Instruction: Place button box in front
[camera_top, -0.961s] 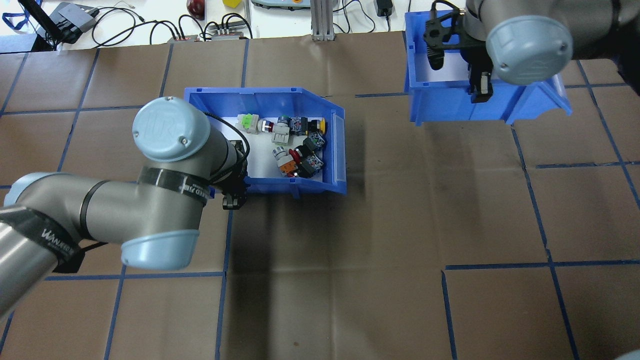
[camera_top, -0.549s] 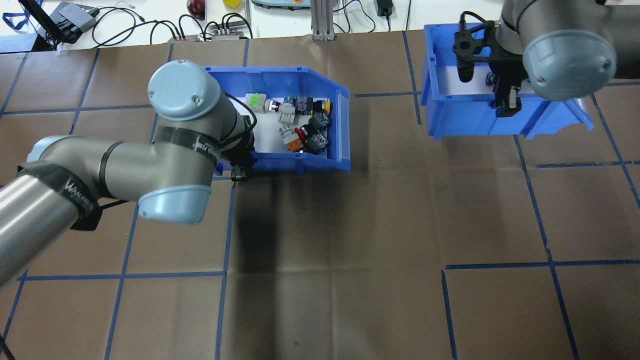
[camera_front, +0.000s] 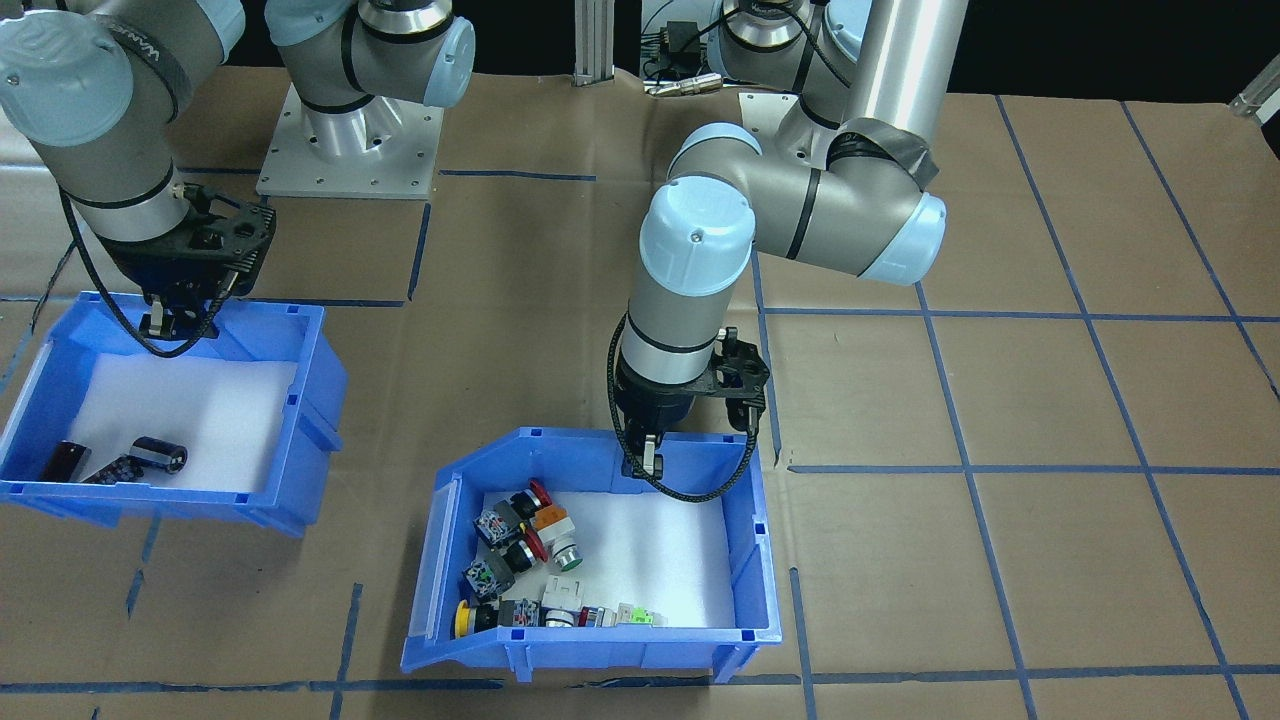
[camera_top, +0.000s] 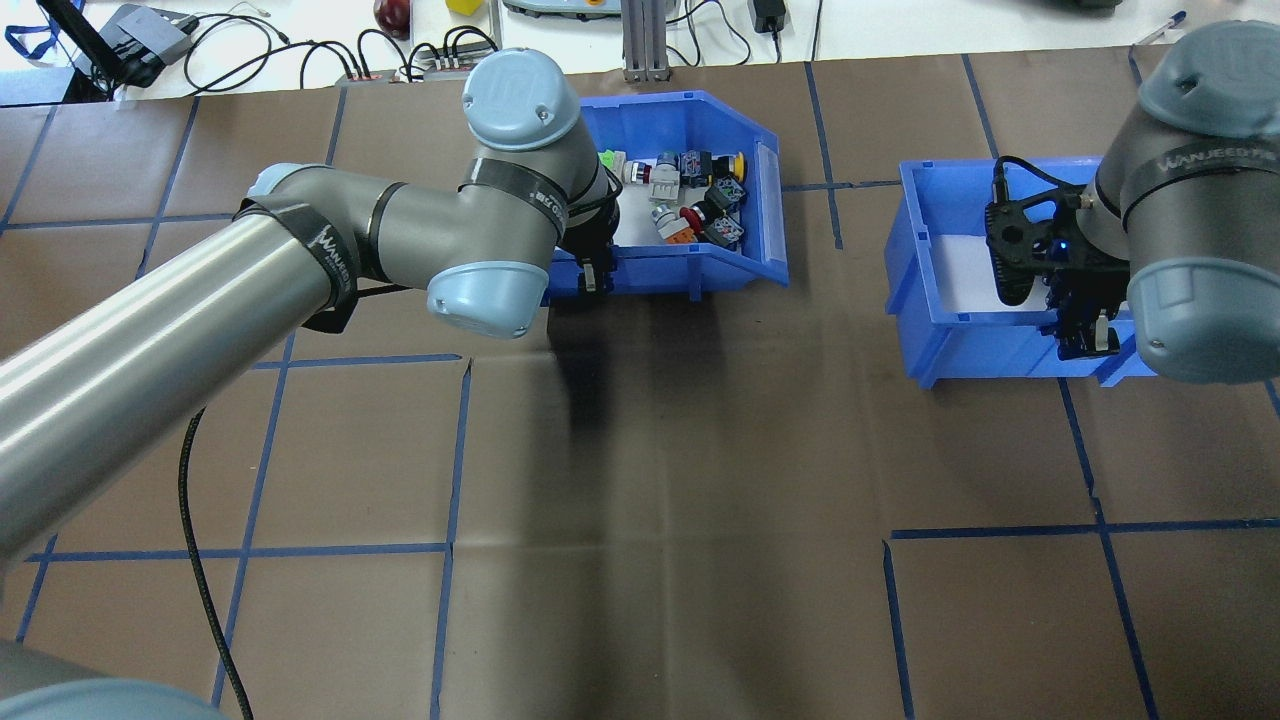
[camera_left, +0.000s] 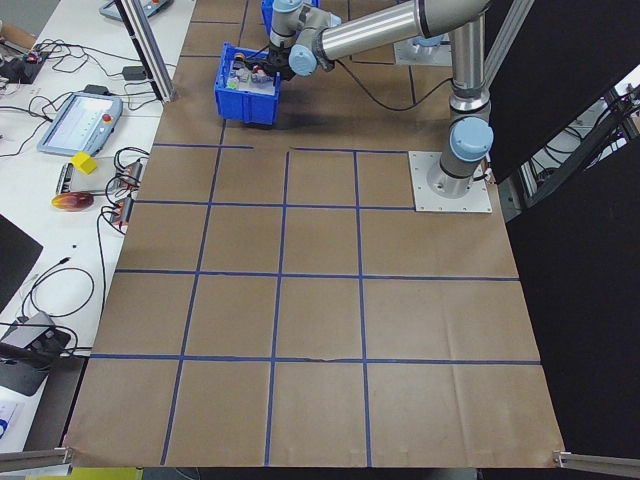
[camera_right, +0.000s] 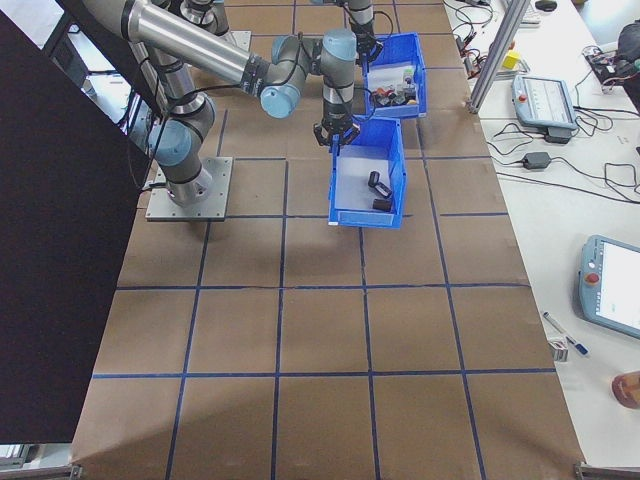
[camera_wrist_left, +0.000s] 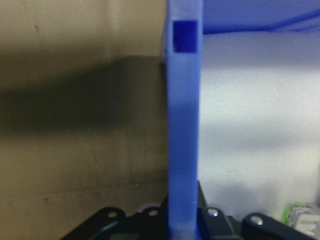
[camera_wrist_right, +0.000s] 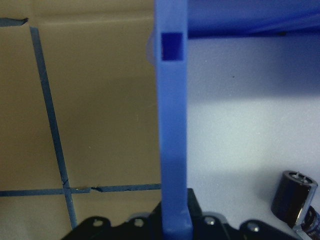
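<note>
The button box (camera_top: 680, 272) is a blue bin with a white liner, and its colourful switches (camera_top: 700, 195) are piled at the sloped end. It sits near the table's far edge. My left gripper (camera_top: 590, 275) is shut on its robot-side wall, which runs up the middle of the left wrist view as a blue strip (camera_wrist_left: 182, 150). From the front camera the box (camera_front: 600, 645) lies low and central, with the left gripper (camera_front: 648, 462) on its rim. My right gripper (camera_top: 1085, 340) is shut on the wall of the second blue bin (camera_top: 960, 345), which holds dark cylinders (camera_front: 158, 455).
Cables and power bricks (camera_top: 430, 60) and an aluminium post (camera_top: 640, 40) line the far edge just behind the button box. The second bin (camera_front: 315, 370) stands to the robot's right. Brown paper with a blue tape grid (camera_top: 700, 530) covers the table.
The left arm has carried the button box away from the robot and to the right in the overhead view. The right arm has brought the second bin closer to the robot.
</note>
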